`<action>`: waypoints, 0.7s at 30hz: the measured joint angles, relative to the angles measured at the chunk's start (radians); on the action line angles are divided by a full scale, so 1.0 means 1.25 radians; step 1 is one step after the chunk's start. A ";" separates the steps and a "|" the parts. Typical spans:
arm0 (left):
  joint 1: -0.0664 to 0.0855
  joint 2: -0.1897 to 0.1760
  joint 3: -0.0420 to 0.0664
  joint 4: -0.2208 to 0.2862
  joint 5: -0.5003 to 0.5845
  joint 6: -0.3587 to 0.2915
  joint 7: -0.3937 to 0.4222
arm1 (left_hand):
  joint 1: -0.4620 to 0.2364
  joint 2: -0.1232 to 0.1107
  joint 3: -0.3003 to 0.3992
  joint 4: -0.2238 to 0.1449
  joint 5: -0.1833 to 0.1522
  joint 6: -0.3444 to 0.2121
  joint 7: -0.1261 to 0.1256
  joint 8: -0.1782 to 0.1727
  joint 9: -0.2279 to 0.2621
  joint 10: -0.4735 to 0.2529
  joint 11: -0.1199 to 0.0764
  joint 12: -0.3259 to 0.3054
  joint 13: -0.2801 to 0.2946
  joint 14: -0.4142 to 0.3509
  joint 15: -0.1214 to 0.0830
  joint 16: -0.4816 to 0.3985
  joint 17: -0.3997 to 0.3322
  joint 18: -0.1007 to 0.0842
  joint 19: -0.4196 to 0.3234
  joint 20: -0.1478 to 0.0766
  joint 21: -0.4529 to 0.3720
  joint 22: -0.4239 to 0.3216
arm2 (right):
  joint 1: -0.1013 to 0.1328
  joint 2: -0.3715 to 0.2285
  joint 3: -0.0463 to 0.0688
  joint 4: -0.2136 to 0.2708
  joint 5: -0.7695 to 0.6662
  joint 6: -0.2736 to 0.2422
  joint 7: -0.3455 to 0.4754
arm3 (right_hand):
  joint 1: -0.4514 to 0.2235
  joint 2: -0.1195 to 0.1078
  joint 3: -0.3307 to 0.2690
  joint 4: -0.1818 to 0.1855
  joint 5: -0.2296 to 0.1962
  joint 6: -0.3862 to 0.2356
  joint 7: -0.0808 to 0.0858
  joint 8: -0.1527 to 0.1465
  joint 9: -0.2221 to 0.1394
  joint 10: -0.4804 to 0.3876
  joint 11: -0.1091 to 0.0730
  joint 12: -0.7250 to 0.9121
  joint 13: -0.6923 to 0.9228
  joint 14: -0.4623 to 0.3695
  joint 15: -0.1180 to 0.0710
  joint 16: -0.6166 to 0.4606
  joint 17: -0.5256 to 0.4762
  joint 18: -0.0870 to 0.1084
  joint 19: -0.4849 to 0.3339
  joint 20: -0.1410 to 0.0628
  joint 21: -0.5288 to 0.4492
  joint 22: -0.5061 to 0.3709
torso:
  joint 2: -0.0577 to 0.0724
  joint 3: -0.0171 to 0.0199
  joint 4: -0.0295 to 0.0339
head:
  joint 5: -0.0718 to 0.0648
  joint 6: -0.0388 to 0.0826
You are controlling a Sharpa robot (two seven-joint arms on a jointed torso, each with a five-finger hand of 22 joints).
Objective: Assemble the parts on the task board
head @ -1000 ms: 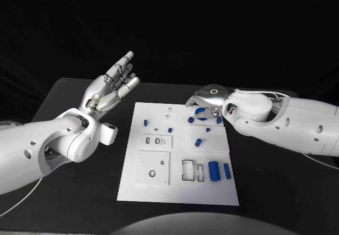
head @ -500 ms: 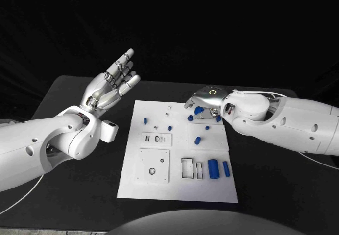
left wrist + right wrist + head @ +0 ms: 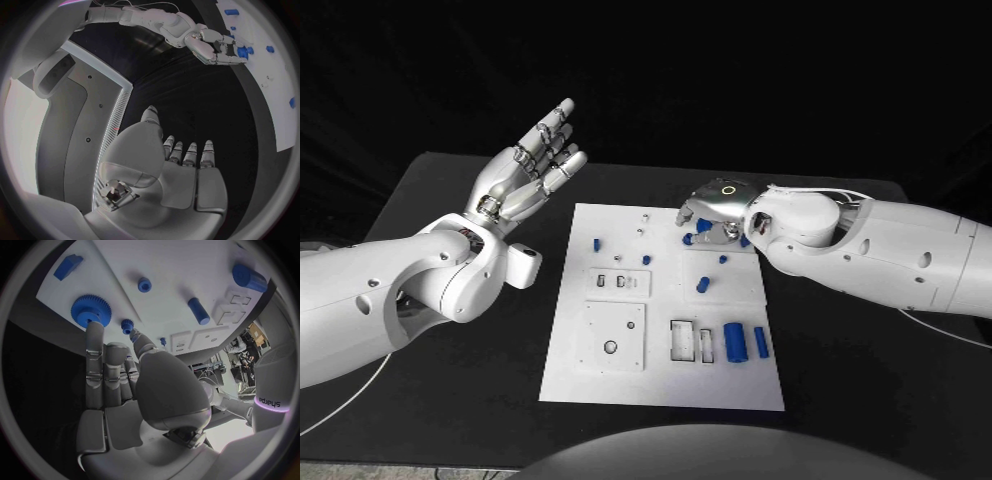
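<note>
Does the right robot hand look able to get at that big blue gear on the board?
Probably yes. The right robot hand hovers right beside the big blue gear, fingers stretched toward it, with nothing between them.

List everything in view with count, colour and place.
table: one, black, under everything.
task board: one, white, mid-table.
parts: several, blue, spread over the board; exact count unclear.
gears: two, blue, one big and one small, on the board's far end by the right hand's fingertips.
left hand: one, silver, raised off the board's left side, fingers spread, holding nothing.
right hand: one, silver, over the board's far right corner; whether it holds anything is unclear.
</note>
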 measured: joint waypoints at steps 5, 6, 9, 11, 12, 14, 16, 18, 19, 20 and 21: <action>0.000 0.001 -0.001 -0.001 0.001 0.003 0.000 | 0.018 -0.001 0.004 -0.004 0.018 -0.003 0.003 0.000 0.000 -0.003 0.003 0.000 0.000 0.000 0.000 0.000 0.000 0.000 -0.001 0.005 0.000 0.000 | -0.008 0.013 0.000 -0.021 0.000 -0.005 -0.001 | 0.000 0.000 0.012 0.001 0.000 0.020 -0.015 0.001 0.006 0.012 0.001 0.000 0.000 0.000 0.000 0.001 0.004 0.000 -0.006 0.000 0.006 0.007 | -0.001 -0.0002 0.0000 | 0.000 -0.001; 0.000 0.001 -0.001 -0.001 0.001 0.003 0.000 | 0.019 -0.002 0.005 -0.005 0.021 -0.003 0.003 0.000 0.000 -0.003 0.003 0.000 0.000 0.000 0.000 0.000 0.000 0.000 0.000 0.006 0.000 0.000 | -0.010 0.015 0.000 -0.025 0.000 -0.005 -0.001 | 0.000 0.000 0.012 0.001 0.000 0.023 -0.018 0.004 0.007 0.013 0.000 0.000 0.000 0.000 0.000 0.001 0.005 0.000 -0.006 0.000 0.006 0.009 | -0.001 -0.0002 0.0000 | 0.000 -0.002; 0.000 0.001 -0.001 -0.002 0.001 0.005 0.000 | 0.020 -0.003 0.005 -0.005 0.026 -0.003 0.003 0.000 0.000 -0.003 0.003 0.000 0.000 0.000 0.000 0.000 0.000 0.000 0.000 0.006 0.000 0.000 | -0.015 0.022 0.000 -0.037 0.000 -0.008 -0.001 | 0.000 0.000 0.014 0.003 0.000 0.028 -0.017 0.007 0.009 0.016 0.000 0.000 0.000 0.000 0.000 0.003 0.005 0.000 -0.006 0.000 0.006 0.010 | -0.001 -0.0002 0.0000 | 0.002 -0.004; 0.000 0.001 -0.001 -0.003 0.002 0.006 0.000 | 0.020 -0.003 0.005 -0.005 0.026 -0.003 0.003 0.000 0.000 -0.003 0.003 0.000 0.000 0.000 0.000 0.000 0.000 0.000 0.000 0.006 0.000 0.000 | -0.017 0.025 0.000 -0.043 0.001 -0.010 -0.001 | 0.000 0.000 0.015 0.004 0.000 0.029 -0.018 0.007 0.010 0.019 0.001 0.000 0.001 0.000 0.000 0.004 0.006 0.000 -0.006 0.000 0.006 0.012 | -0.001 -0.0002 0.0001 | 0.004 -0.007; 0.000 0.001 -0.001 -0.003 0.002 0.006 0.000 | 0.023 0.000 0.005 -0.005 0.026 -0.003 0.003 0.000 0.000 -0.003 0.003 0.000 0.000 0.000 0.000 0.000 0.000 0.000 0.000 0.006 0.000 0.000 | -0.018 0.027 0.000 -0.045 0.002 -0.010 -0.001 | -0.004 -0.004 0.015 0.004 0.000 0.029 -0.018 0.007 0.011 0.021 -0.001 0.000 0.001 0.000 0.000 0.004 0.006 0.000 -0.006 0.000 0.006 0.013 | -0.001 -0.0004 0.0002 | 0.004 -0.007; 0.000 0.001 -0.002 -0.004 0.002 0.007 0.000 | 0.023 0.000 0.005 -0.005 0.026 -0.003 0.003 0.000 0.000 -0.003 0.003 0.000 0.000 0.000 0.000 0.000 0.000 0.000 0.000 0.006 0.000 0.000 | -0.021 0.029 0.000 -0.049 0.003 -0.011 -0.001 | -0.004 -0.004 0.020 0.005 0.000 0.034 -0.020 0.007 0.013 0.029 -0.001 0.000 0.001 0.000 0.000 0.004 0.006 0.000 -0.009 -0.003 0.006 0.015 | -0.001 -0.0005 0.0005 | 0.004 -0.010; 0.000 0.002 -0.002 -0.005 0.002 0.008 0.000 | 0.023 0.000 0.006 -0.003 0.028 -0.003 0.003 0.000 0.000 -0.003 0.003 0.000 0.000 0.000 0.000 0.000 0.000 0.000 -0.002 0.007 0.000 0.000 | -0.023 0.032 0.000 -0.052 0.006 -0.012 0.000 | -0.004 -0.004 0.025 0.005 0.000 0.042 -0.016 0.007 0.017 0.041 -0.001 0.000 0.002 0.000 0.000 0.004 0.006 0.000 -0.010 -0.001 0.006 0.018 | -0.002 -0.0007 0.0005 | 0.004 -0.012; 0.000 0.003 -0.002 -0.006 0.002 0.010 0.000 | 0.023 0.000 0.007 -0.002 0.030 -0.003 0.003 0.000 0.000 0.000 0.006 0.000 0.000 0.003 0.003 0.000 0.000 0.000 -0.003 0.009 0.000 0.000 | -0.025 0.033 0.000 -0.054 0.008 -0.013 0.001 | -0.004 -0.004 0.032 0.006 0.000 0.057 -0.014 0.014 0.022 0.057 -0.003 0.000 0.003 0.000 0.000 0.004 0.006 0.000 -0.012 -0.001 0.009 0.021 | -0.002 -0.0008 0.0005 | 0.004 -0.014; 0.000 0.004 -0.002 -0.007 0.002 0.010 0.000 | 0.023 0.000 0.007 -0.002 0.030 -0.003 0.003 0.000 0.000 0.000 0.006 0.000 0.000 0.003 0.003 0.000 0.000 0.000 -0.003 0.009 0.000 0.000 | -0.026 0.034 0.000 -0.056 0.010 -0.014 0.003 | -0.004 -0.004 0.032 0.006 0.000 0.061 -0.014 0.014 0.024 0.060 -0.006 0.000 0.003 0.000 0.000 0.004 0.005 0.000 -0.014 -0.003 0.009 0.023 | -0.002 -0.0010 0.0004 | 0.004 -0.016; 0.000 0.004 -0.002 -0.008 0.002 0.011 0.000 | 0.024 0.000 0.007 -0.002 0.030 -0.003 0.003 0.000 0.000 0.000 0.006 0.000 0.000 0.003 0.003 0.000 0.000 0.000 -0.003 0.009 0.000 0.000 | -0.027 0.035 0.000 -0.056 0.011 -0.015 0.004 | -0.004 -0.004 0.036 0.006 0.000 0.061 -0.013 0.014 0.026 0.062 -0.006 0.000 0.003 0.000 0.000 0.004 0.003 0.000 -0.014 -0.003 0.009 0.024 | -0.002 -0.0013 0.0004 | 0.004 -0.017; 0.000 0.004 -0.002 -0.008 0.002 0.011 0.000 | 0.026 -0.003 0.007 -0.002 0.030 -0.003 0.003 0.000 0.000 0.000 0.006 0.000 0.000 0.003 0.003 0.000 0.000 0.000 -0.003 0.009 0.000 0.000 | -0.027 0.035 0.000 -0.057 0.013 -0.016 0.005 | -0.004 -0.004 0.041 0.006 0.000 0.064 -0.015 0.014 0.028 0.070 -0.007 0.001 0.003 -0.002 -0.002 0.001 0.000 0.000 -0.014 -0.003 0.009 0.025 | -0.002 -0.0015 0.0004 | 0.004 -0.017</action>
